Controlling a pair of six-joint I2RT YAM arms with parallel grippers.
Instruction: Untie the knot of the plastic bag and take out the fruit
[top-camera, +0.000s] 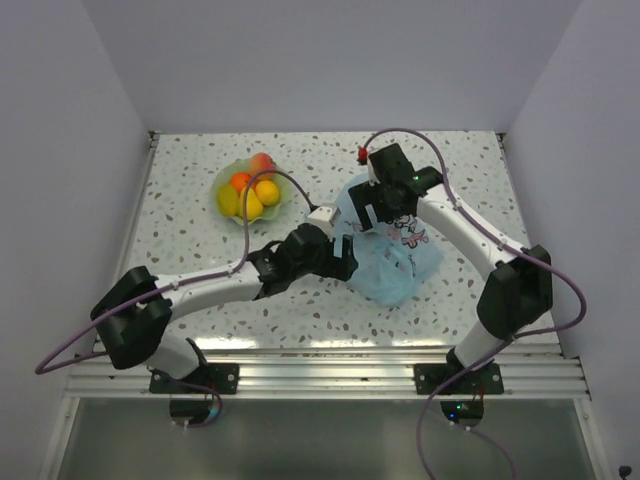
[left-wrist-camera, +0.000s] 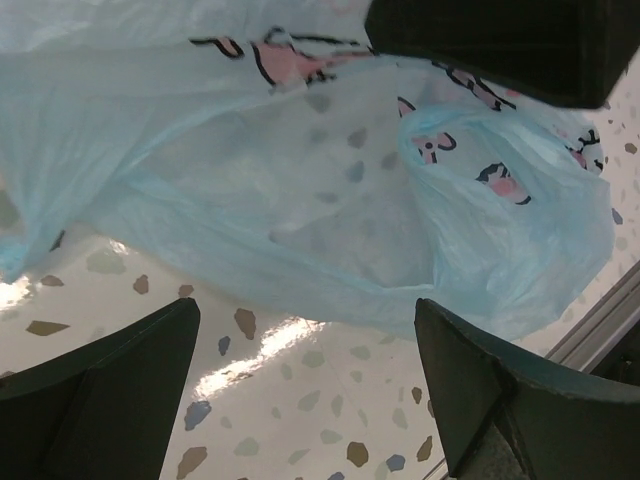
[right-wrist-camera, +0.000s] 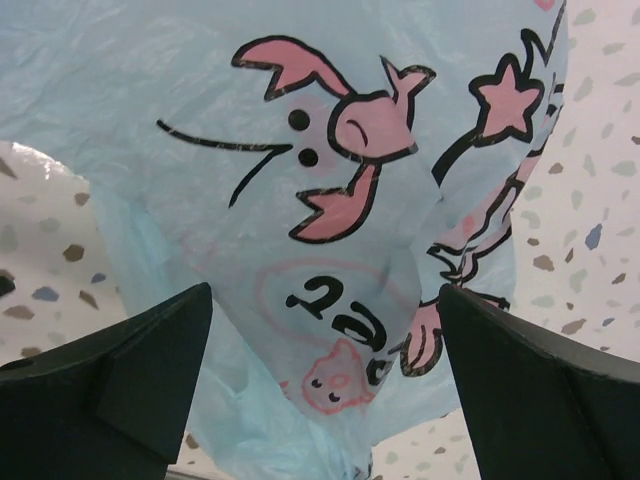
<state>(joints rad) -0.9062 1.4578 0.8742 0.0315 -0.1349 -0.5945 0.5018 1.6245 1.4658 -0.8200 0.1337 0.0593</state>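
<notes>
Both hands (top-camera: 346, 260) (top-camera: 386, 214) gape at the plastic bag (top-camera: 396, 277).

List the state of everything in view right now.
plastic bag, slack and crumpled on the table, looks empty
fruit, out of the bag, piled in the bowl
bowl, upright, holding the fruit
left gripper, open, holding nothing
right gripper, open over the bag
knot, not visible; cannot tell

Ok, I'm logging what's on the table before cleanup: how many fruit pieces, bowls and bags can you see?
fruit, in the bowl: 5 visible
bowl: 1
plastic bag: 1
Total: 7
</notes>
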